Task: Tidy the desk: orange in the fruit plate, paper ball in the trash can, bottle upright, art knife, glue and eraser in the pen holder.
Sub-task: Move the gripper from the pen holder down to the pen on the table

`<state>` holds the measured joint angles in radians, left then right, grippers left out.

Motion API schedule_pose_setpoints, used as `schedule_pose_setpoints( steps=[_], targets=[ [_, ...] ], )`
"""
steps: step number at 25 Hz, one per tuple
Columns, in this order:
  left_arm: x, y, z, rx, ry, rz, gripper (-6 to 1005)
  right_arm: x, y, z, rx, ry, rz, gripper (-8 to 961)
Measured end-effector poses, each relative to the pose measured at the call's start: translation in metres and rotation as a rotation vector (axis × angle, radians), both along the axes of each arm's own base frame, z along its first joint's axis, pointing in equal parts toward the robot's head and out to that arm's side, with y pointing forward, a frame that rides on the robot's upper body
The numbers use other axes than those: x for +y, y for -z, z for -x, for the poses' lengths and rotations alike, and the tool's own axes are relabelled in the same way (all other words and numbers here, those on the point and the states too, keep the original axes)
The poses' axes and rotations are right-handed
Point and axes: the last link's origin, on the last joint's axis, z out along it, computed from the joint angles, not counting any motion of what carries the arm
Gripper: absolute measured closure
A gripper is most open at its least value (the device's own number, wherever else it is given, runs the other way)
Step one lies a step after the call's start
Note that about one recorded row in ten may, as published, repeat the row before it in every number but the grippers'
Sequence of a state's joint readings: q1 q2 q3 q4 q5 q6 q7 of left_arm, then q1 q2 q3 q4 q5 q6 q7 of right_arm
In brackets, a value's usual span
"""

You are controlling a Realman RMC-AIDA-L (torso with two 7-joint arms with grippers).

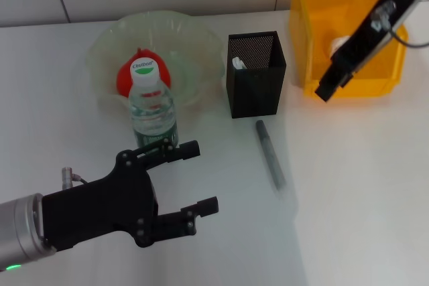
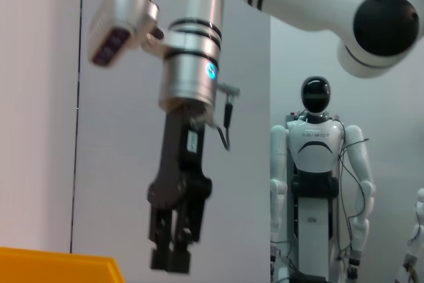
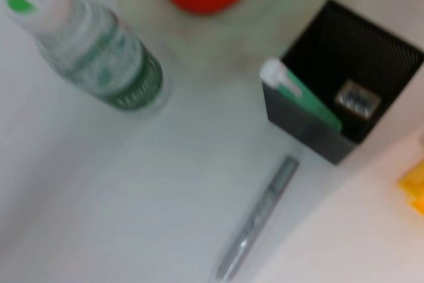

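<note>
The orange lies in the clear fruit plate. In front of the plate the bottle stands upright. The black pen holder holds a green-and-white glue stick and a small eraser. On the table beside the holder lies the grey art knife. My left gripper is open, well above the table just in front of the bottle. My right gripper hangs part open and empty over the yellow trash can, where something white shows inside.
The left wrist view shows my right gripper from the side above the yellow bin's rim. Another robot stands far behind. White table surface stretches to the right of the knife.
</note>
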<state>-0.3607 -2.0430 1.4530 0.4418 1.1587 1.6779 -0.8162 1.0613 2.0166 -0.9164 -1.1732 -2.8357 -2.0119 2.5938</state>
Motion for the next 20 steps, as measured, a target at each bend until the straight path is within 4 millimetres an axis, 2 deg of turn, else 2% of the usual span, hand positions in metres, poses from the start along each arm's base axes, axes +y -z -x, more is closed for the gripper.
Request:
schedule_pose_setpoints(
  steps=[4,9,13,20],
  targets=[
    [0.003,-0.007,0.002,-0.021,-0.026,-0.020,214,-0.001,0.015,-0.019,0.004,0.108,-0.033,539],
    [0.004,-0.008,0.004,-0.016,-0.033,-0.039,214,-0.015,0.039,-0.030,0.041,0.160,-0.064,537],
    [0.006,-0.011,0.007,-0.005,-0.032,-0.044,214,-0.023,0.069,-0.044,0.054,0.178,-0.119,537],
    [0.007,-0.012,0.007,0.005,-0.023,-0.042,214,-0.023,0.083,-0.048,0.019,0.147,-0.170,527]
  ],
)
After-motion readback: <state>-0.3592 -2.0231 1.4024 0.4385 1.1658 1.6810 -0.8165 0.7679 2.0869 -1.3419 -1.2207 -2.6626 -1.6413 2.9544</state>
